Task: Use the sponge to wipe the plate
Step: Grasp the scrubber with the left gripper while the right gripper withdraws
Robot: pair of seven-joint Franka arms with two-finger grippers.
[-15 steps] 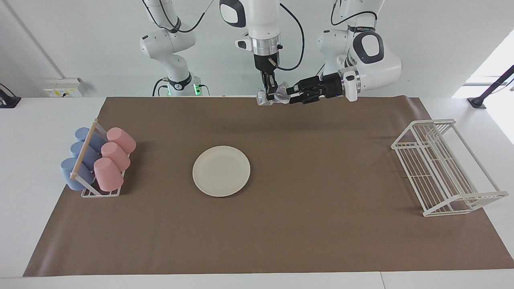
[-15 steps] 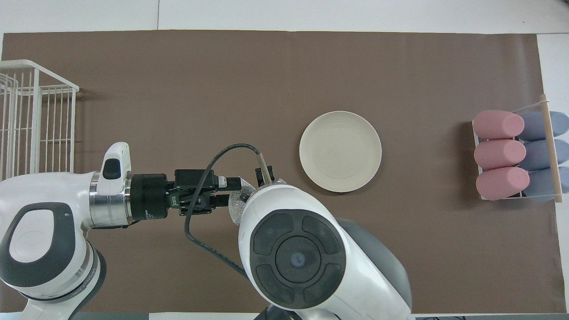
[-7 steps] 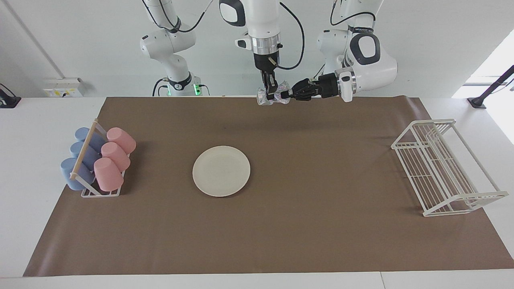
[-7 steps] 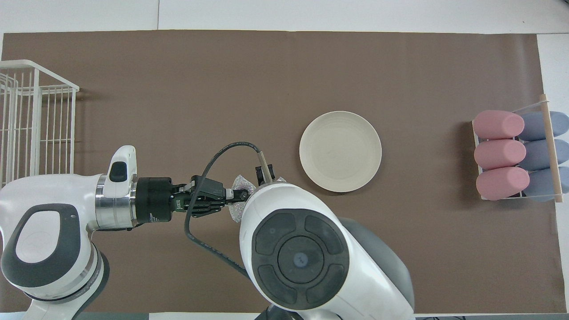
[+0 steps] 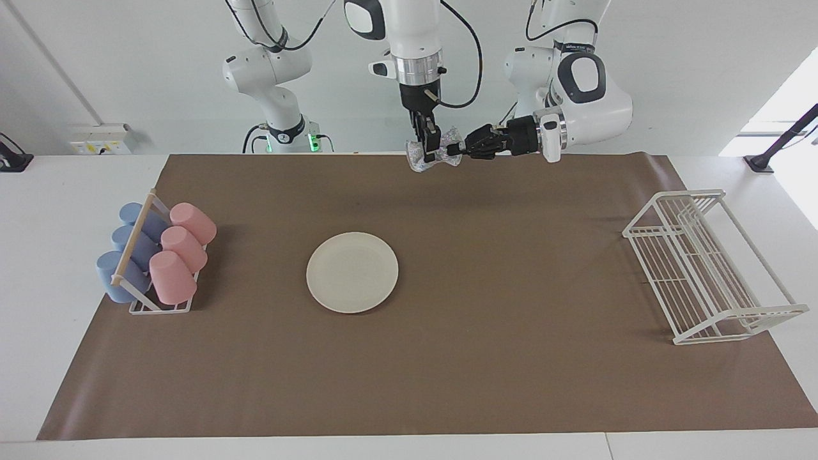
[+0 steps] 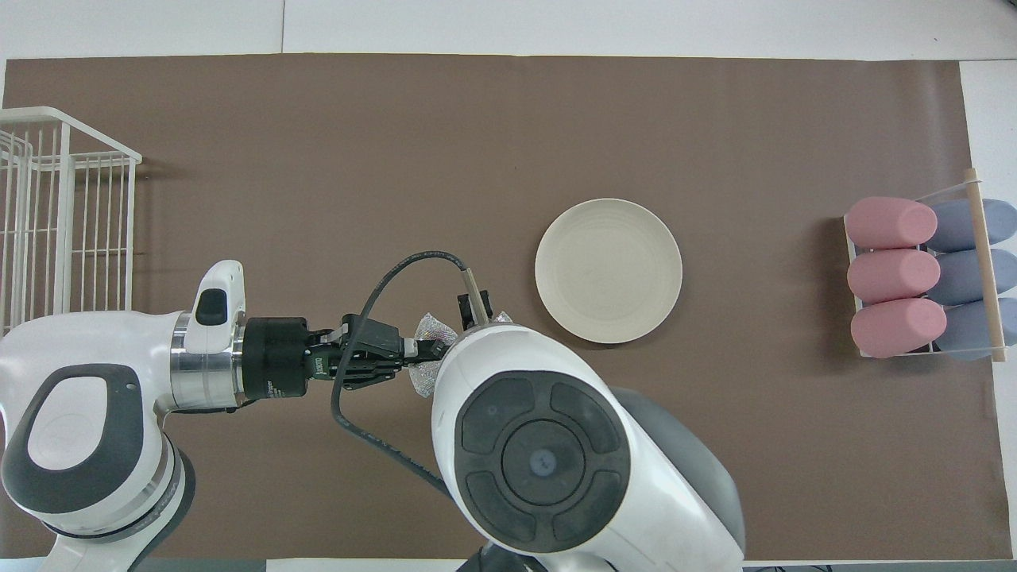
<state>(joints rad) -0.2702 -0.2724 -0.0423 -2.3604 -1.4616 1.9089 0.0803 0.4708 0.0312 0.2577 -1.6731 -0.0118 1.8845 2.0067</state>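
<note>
The sponge (image 5: 415, 160), a silvery bow-tie wad, hangs in the air over the middle of the mat. My right gripper (image 5: 427, 150) points straight down onto its middle. My left gripper (image 5: 455, 150) reaches in level from the left arm's side and is shut on the end of the sponge nearest it. From overhead the right arm's body covers most of the sponge (image 6: 430, 325), and the left gripper (image 6: 431, 349) meets it there. The cream plate (image 5: 352, 272) (image 6: 609, 270) lies bare on the mat, apart from both grippers.
A rack of pink and blue cups (image 5: 156, 255) (image 6: 926, 278) lies at the right arm's end of the brown mat. A white wire dish rack (image 5: 703, 268) (image 6: 63, 206) stands at the left arm's end.
The left gripper moved in sideways and shut on the sponge's end. The right arm's wrist rose slightly, and the sponge tilted a little.
</note>
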